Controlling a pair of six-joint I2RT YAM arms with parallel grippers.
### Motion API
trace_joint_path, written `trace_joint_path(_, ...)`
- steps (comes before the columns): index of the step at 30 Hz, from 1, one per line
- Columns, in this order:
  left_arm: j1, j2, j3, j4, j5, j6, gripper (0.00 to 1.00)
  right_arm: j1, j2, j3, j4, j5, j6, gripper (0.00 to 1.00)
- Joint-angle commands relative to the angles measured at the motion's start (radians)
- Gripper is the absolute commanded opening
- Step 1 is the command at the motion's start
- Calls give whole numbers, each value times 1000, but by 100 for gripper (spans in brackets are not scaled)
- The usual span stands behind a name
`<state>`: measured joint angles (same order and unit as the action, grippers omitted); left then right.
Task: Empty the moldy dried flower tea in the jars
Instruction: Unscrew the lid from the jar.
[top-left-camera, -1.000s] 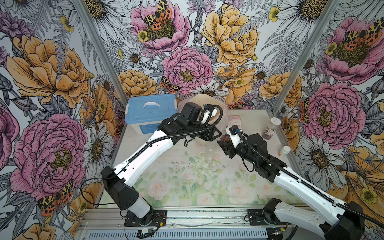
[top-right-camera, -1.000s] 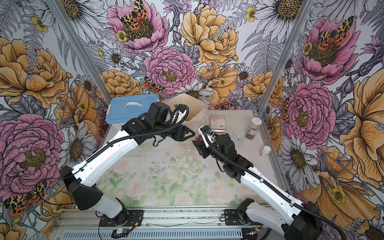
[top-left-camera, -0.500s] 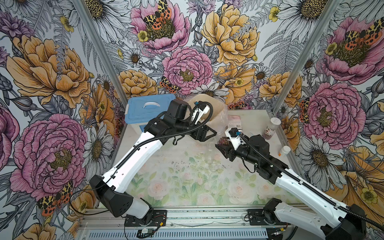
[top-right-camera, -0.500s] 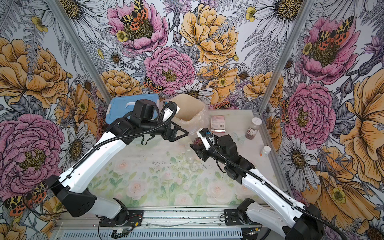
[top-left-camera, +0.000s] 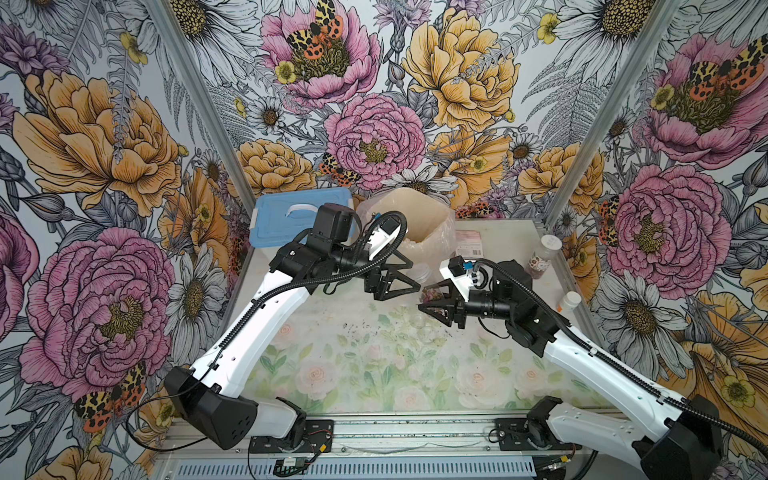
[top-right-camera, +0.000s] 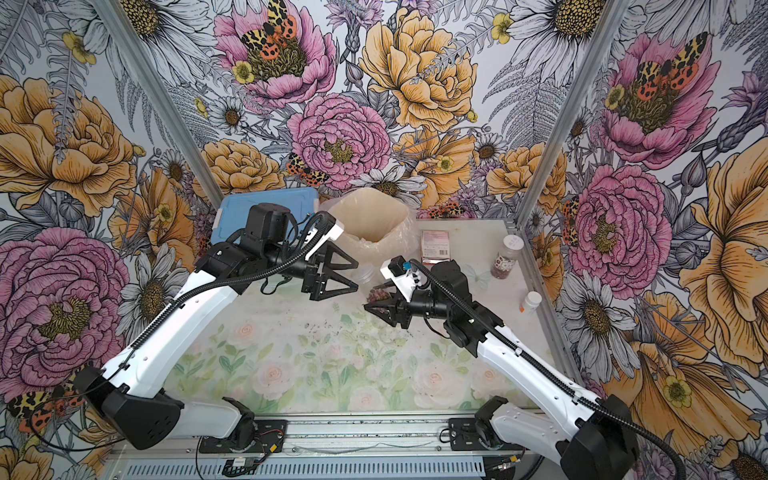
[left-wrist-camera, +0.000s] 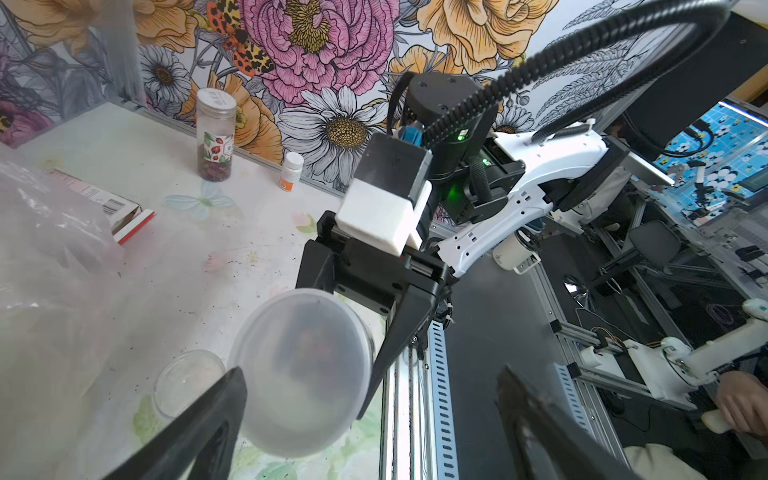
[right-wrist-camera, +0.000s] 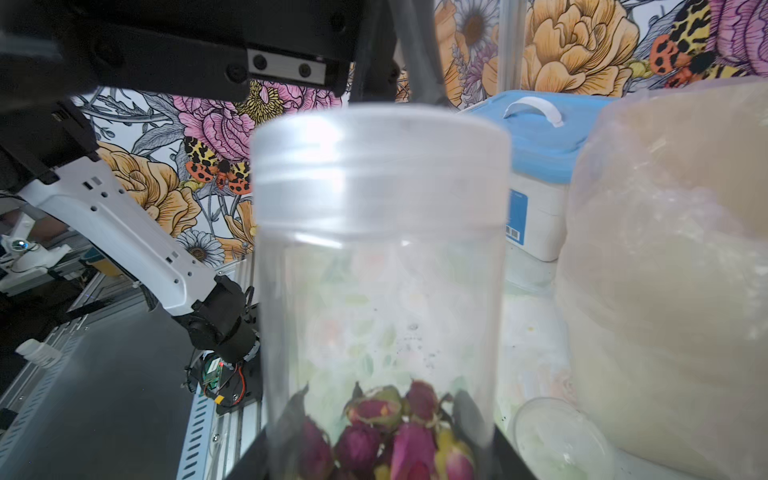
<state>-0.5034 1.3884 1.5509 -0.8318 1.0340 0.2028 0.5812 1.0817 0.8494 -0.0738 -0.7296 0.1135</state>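
- Jar (right-wrist-camera: 380, 291): clear plastic, glossy, smooth; lid (right-wrist-camera: 380, 153) frosted, semi-matt.
- Dried buds (right-wrist-camera: 386, 432): matt, wrinkled, dry-looking.
- Bin liner (right-wrist-camera: 665, 270): thin translucent plastic film, crinkly, slight sheen.
- Box lid (top-left-camera: 274, 224): blue plastic, smooth.
- Arm shells (top-left-camera: 257, 332): white plastic, satin; joints black, matt.
- Tabletop (top-left-camera: 353, 374): smooth, printed, low gloss.
- Base rail (top-left-camera: 415, 428): bare metal.

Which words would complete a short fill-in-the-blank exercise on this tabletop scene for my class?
1. The right gripper is shut on a clear jar that has its ____ on.
2. The left gripper has its jaws ____.
3. The storage box at the back of the table has a ____ lid.

Missing words: lid; open; blue.
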Motion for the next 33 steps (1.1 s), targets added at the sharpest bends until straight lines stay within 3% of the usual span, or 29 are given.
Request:
trace_joint_path(1,3,20,-5,2,67,50,94,-2,6,36,23,-60,13,0)
trace_joint_path(17,3,80,0,2,61,30,85,5,3,36,23,-53,10,0)
trace_joint_path(27,5,92,10,2,45,13,57,5,9,35,23,-50,10,0)
trace_joint_path(33,3,101,33,2,-52,-48,40,5,4,24,22,13,-3,0)
